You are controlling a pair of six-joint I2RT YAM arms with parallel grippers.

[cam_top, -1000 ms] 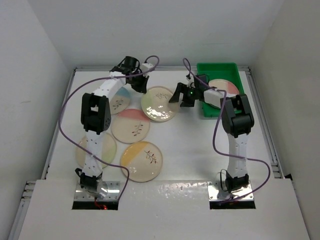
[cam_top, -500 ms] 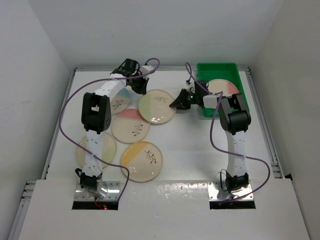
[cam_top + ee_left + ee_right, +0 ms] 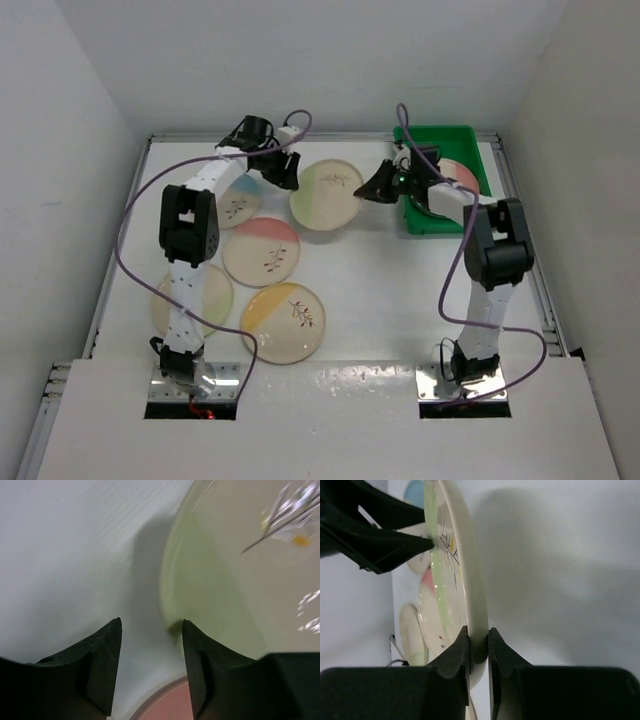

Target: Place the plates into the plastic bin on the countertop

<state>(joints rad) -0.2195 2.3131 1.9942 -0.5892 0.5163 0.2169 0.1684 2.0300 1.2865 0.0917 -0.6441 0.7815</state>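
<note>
Right wrist view: right gripper is clamped on the rim of the green plate.
Seen from the top, the plate is over the countertop between the two grippers, just left of the bin, which holds a pink plate. The left gripper stands partly open at the plate's opposite rim, gripping nothing. The four more plates lie further left.

You worked in a robot lab cell: plain white walls boxed a white countertop with two arms bolted on.
</note>
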